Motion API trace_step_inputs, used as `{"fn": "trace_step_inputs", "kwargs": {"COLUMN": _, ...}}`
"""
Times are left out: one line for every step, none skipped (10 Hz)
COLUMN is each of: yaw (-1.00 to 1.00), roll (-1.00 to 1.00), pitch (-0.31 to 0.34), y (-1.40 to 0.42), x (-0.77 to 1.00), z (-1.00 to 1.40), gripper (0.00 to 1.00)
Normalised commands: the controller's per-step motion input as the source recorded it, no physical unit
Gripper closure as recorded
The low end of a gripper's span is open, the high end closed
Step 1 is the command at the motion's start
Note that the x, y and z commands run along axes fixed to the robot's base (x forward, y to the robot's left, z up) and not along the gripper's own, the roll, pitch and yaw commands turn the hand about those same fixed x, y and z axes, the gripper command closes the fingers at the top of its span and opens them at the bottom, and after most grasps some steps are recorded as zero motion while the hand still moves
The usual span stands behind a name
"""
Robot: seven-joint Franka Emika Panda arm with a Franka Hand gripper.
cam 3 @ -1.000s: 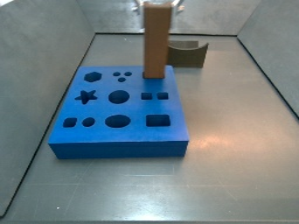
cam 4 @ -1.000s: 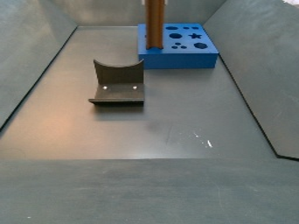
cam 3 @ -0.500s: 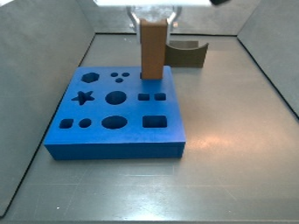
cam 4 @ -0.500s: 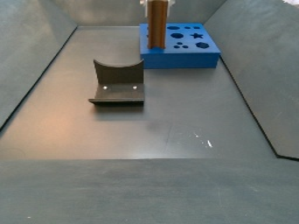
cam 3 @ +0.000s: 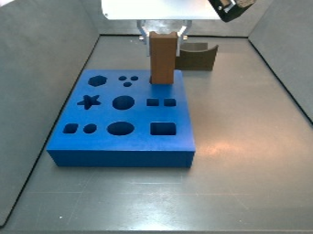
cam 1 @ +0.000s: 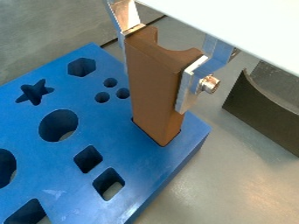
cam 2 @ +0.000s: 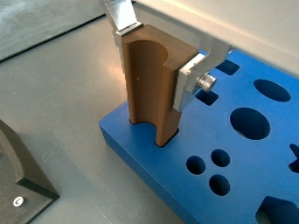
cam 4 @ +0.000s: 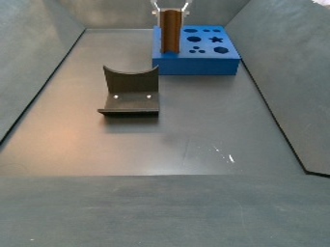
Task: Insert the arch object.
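**Arch seated at the board's corner, fingers clamped**

The worktop [cam 4: 168, 135] is bare grey metal with a dull sheen, boxed in by grey walls on three sides; only the board and a scooped block sit on it.

The blue board [cam 3: 123, 123] sits by a far corner in a side view, its face cut with star, round, hexagon and square holes. A dark scooped block [cam 4: 130, 92] stands well apart from it toward mid-floor.

The arch [cam 1: 155, 87] stands upright at the board's corner, its foot in or on a slot there; how deep, I cannot tell.

The gripper [cam 2: 158, 48] pinches the arch's top between its silver fingers [cam 1: 191, 80].

Risks, as I judge them: a slight tilt could jam the arch against the slot walls, and pushing harder would then shove the unfixed board. Letting go early could leave it leaning.
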Motion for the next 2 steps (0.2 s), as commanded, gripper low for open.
{"fn": "trace_step_inputs", "kwargs": {"yaw": 0.00, "roll": 0.05, "pitch": 0.000, "y": -0.03, "x": 0.00, "z": 0.00, "gripper": 1.00}}
{"fn": "trace_step_inputs", "kwargs": {"yaw": 0.00, "roll": 0.00, "pitch": 0.000, "y": 0.00, "x": 0.00, "z": 0.00, "gripper": 1.00}}
